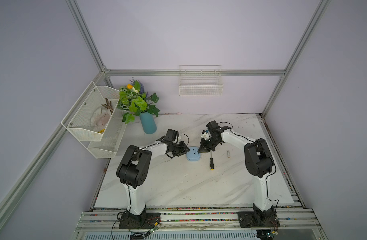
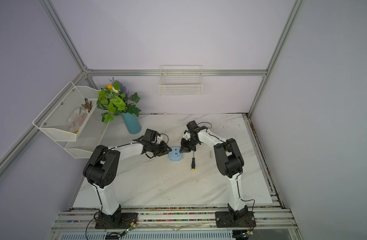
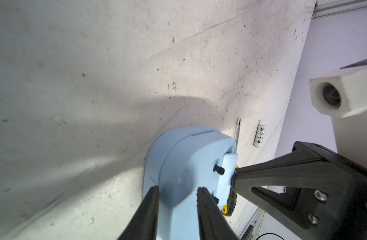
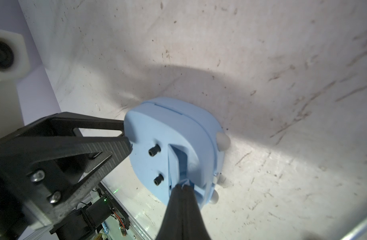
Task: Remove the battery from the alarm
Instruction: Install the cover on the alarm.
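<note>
Lying face down on the table (image 1: 178, 187), the alarm (image 1: 192, 156) is clamped at its edge between the jaws of the left gripper (image 3: 177, 191). The jaws of the right gripper (image 4: 183, 187) are pressed together, tips set in the open recess of its blue back. The battery (image 1: 228, 154) is seen well outside both pairs of jaws, beyond the screwdriver (image 1: 211, 163).
</note>
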`<move>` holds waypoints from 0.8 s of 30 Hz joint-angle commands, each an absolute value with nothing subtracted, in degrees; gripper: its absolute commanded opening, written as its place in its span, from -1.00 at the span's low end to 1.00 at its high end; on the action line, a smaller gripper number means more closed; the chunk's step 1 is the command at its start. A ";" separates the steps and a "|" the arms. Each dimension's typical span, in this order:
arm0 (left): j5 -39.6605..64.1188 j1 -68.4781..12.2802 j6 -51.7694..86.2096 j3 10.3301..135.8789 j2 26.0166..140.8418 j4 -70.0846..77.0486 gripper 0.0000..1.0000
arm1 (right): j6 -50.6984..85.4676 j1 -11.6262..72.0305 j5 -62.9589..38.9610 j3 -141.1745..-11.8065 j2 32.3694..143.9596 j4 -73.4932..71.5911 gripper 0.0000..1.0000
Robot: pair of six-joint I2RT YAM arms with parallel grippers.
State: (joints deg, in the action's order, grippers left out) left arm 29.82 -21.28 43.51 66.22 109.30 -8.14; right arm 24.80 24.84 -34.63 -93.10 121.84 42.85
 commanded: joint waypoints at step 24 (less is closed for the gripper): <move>30.42 -21.27 43.51 65.39 108.79 -7.13 -0.30 | 27.85 23.62 -38.32 -91.06 121.46 39.44 -1.00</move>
State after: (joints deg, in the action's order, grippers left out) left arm 29.78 -21.17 43.53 66.22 109.30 -8.14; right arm 27.81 23.62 -38.57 -91.18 121.73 40.25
